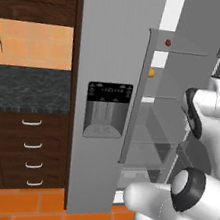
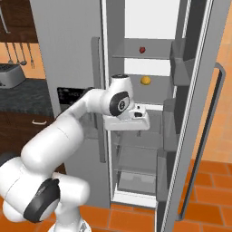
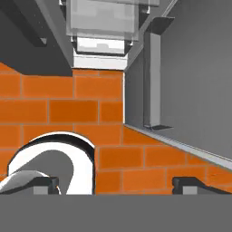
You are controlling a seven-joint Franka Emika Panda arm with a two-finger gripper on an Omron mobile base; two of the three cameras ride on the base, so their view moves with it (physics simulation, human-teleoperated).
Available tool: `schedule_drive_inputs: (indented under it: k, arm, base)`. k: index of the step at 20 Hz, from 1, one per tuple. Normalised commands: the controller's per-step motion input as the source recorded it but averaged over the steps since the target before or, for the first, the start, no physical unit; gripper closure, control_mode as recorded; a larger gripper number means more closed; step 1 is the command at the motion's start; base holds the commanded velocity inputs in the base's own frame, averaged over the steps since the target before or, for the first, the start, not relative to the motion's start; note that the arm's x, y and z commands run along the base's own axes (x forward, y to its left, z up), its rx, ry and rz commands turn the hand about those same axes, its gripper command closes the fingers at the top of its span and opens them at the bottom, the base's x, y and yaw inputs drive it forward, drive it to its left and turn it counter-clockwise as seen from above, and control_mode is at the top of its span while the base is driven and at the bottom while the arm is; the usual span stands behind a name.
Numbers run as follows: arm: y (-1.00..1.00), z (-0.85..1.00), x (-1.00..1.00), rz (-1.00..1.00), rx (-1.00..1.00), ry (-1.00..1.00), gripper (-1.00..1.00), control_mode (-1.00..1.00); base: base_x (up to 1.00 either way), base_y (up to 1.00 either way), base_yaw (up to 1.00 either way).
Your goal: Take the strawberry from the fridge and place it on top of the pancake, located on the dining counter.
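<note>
The kitchen fridge (image 2: 72, 41) stood open. The strawberry (image 2: 142, 50) sat on its top shelf, above the gripper (image 3: 115, 183), which apparently pointed floorward, jaws wide and empty.

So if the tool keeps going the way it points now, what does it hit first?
Probably the orange tiled floor just in front of the open fridge; the tool is open, points down, and nothing lies between.

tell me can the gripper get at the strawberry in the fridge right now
Probably yes: the fridge door stands open, the strawberry sits bare on an upper shelf, and the open gripper needs to rise.
</note>
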Motion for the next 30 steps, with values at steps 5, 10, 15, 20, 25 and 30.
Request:
schedule_drive_inputs:
  k: [5,10,15,20,25,30]
  arm:
    - [0.98,-0.04,-0.19,-0.35,0.39,-0.08,-1.0,-1.0]
    - [0.68,0.01,-0.32,-0.14,-0.11,0.01,-1.0,-1.0]
    - [0.56,-0.14,-0.38,0.0,-0.12,0.01,-1.0,-1.0]
    - [0.52,-0.43,-0.14,0.0,-0.01,0.02,-1.0,-1.0]
    - [0.05,-0.27,-0.01,0.12,0.0,0.0,-1.0,-1.0]
    - [0.13,-0.02,0.0,0.04,0.0,0.0,-1.0,-1.0]
  base:
    - [0.0,0.0,0.0]
    - [0.0,0.0,0.0]
    - [0.0,0.0,0.0]
    - [0.0,0.0,0.0]
    - [0.0,0.0,0.0]
    - [0.0,0.0,0.0]
